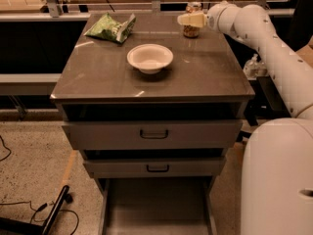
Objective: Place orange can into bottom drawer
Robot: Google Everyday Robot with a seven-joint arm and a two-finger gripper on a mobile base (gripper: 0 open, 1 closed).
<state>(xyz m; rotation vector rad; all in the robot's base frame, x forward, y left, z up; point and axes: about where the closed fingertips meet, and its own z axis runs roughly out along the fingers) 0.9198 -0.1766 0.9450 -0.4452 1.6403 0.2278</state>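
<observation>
Gripper (184,19) overlaps orange can's (191,31) upper part; open/closed: can't tell; bottom drawer (156,209) pulled out, well below-left of it.

The cream gripper (183,19) at the grey desk's (98,77) back right corner is by the orange can (190,32), near a white bowl (150,58) and a green bag (111,28).

The surface (98,77) carries three things: one orange can (191,32), one white bowl (150,58) and one green bag (111,27). Below it are three drawers: the top drawer (107,133), the middle drawer (195,166), each with one black handle (154,133), and one bottom drawer (156,204) pulled out. One arm (264,38) bears one end effector (185,19), at the surface's far right corner, right at the can.
</observation>
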